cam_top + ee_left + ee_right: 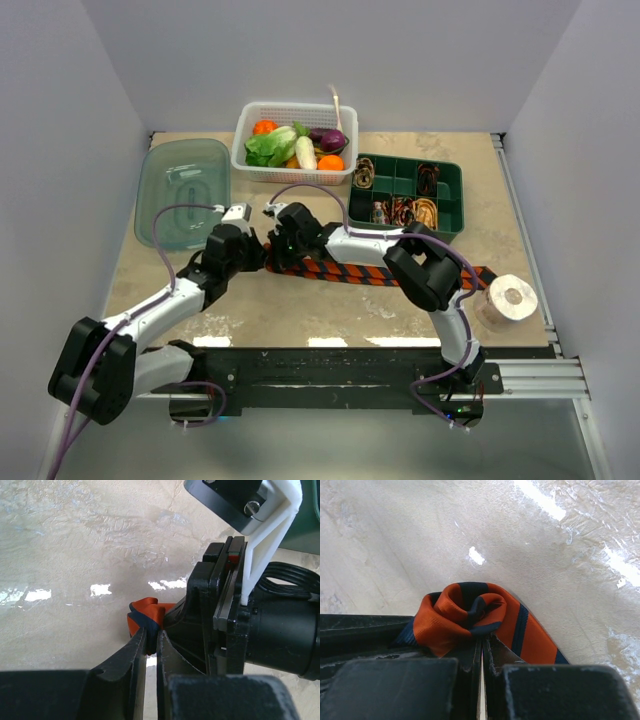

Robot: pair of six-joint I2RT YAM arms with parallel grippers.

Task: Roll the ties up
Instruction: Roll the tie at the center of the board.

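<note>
Tie point(360, 271) flat on counter point(300, 310), just in front of tray point(458, 200); coiled end off tray's near-left corner.
Right hand point(481, 642) pinched shut on coil core, likely as spindle.
Left hand point(151, 641) narrow, nipping outer fold, probably so wrap holds tight.
Most of tie unrolled.

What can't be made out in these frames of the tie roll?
- Top view: coiled end of the striped tie, hidden under the left gripper and right gripper.
- Left wrist: most of the tie, blocked by the right gripper's body.
- Right wrist: turn count; its fingers cover the lower coil.
- Top view: coils in the green tray, too small.
</note>
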